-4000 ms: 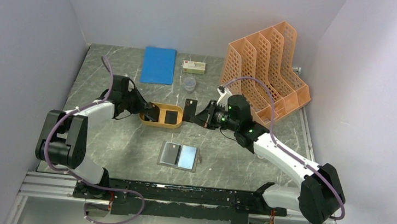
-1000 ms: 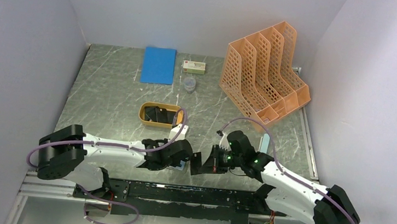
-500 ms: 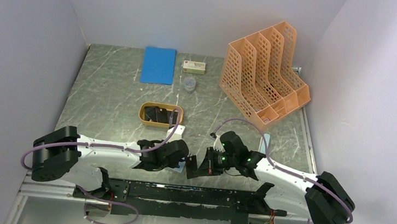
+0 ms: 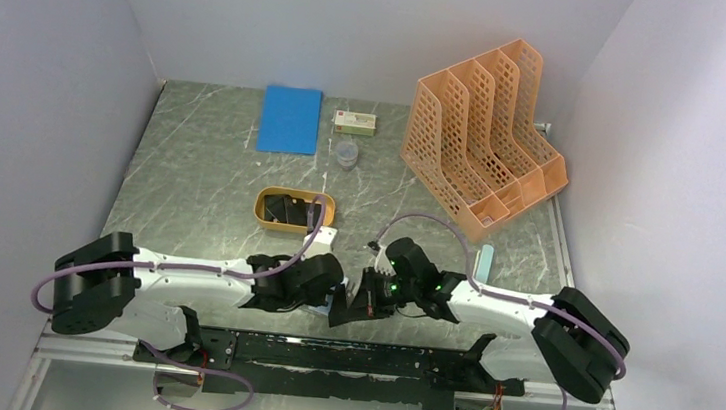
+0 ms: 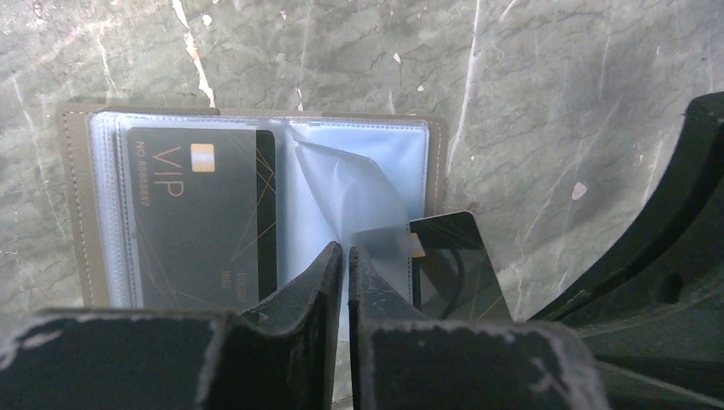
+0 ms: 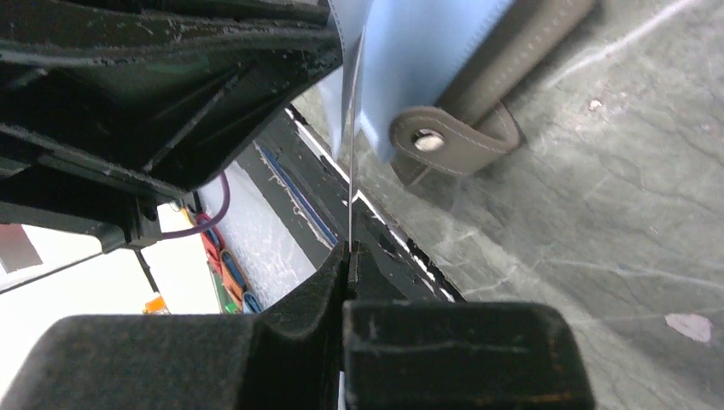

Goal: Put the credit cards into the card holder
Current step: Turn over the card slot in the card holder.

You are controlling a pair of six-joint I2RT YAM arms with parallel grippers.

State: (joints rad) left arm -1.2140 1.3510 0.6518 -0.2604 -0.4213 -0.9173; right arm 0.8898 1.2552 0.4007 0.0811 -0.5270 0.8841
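The card holder lies open on the table, grey-brown with clear bluish pockets. A black VIP credit card sits in its left pocket. My left gripper is shut on a raised clear sleeve of the right side. A second black credit card has its corner under that sleeve. My right gripper is shut on this card, seen edge-on beside the holder's snap tab. In the top view both grippers meet at the near edge and hide the holder.
An orange oval tray with dark cards stands behind the grippers. Farther back are a blue notebook, a small box, a clear cup and an orange file rack. The rail runs right below.
My right gripper has carried its card leftward until it meets the left gripper at the holder. The left arm has barely shifted. Earlier still, both grippers were at the orange tray.
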